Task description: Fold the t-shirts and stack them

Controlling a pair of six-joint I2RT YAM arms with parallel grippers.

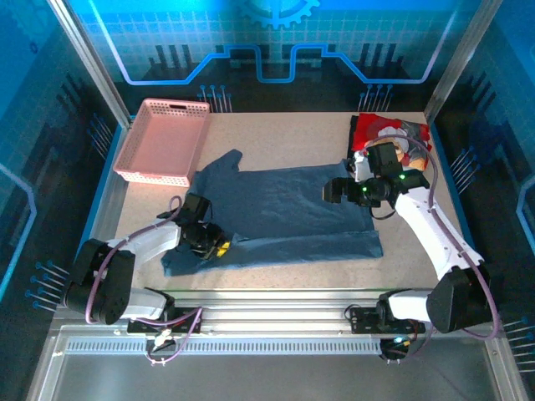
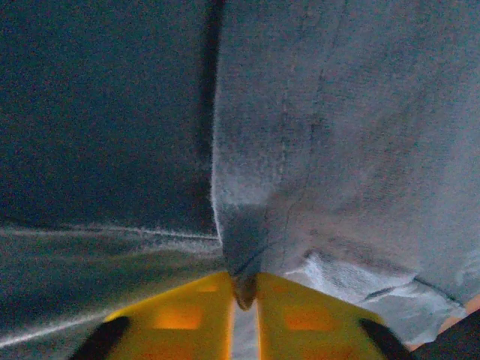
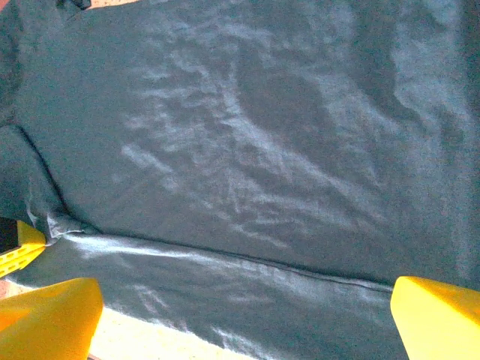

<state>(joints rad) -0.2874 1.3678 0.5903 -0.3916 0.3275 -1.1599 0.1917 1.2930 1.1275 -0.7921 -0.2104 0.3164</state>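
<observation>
The slate-blue t-shirt (image 1: 284, 213) lies spread across the middle of the table, one long edge folded over. My left gripper (image 1: 214, 243) is at its near-left corner, shut on a pinch of the blue cloth (image 2: 244, 255) between the yellow fingers (image 2: 300, 319). My right gripper (image 1: 334, 190) hovers open over the shirt's right part; its yellow fingers (image 3: 49, 315) stand wide apart above the folded hem (image 3: 247, 262). The red and black t-shirt (image 1: 386, 132) lies folded at the far right, behind the right arm.
A pink lattice basket (image 1: 164, 140) sits at the far left corner of the table, close to the blue shirt's sleeve (image 1: 219, 170). Bare tabletop (image 1: 276, 125) lies beyond the shirt and along the near edge.
</observation>
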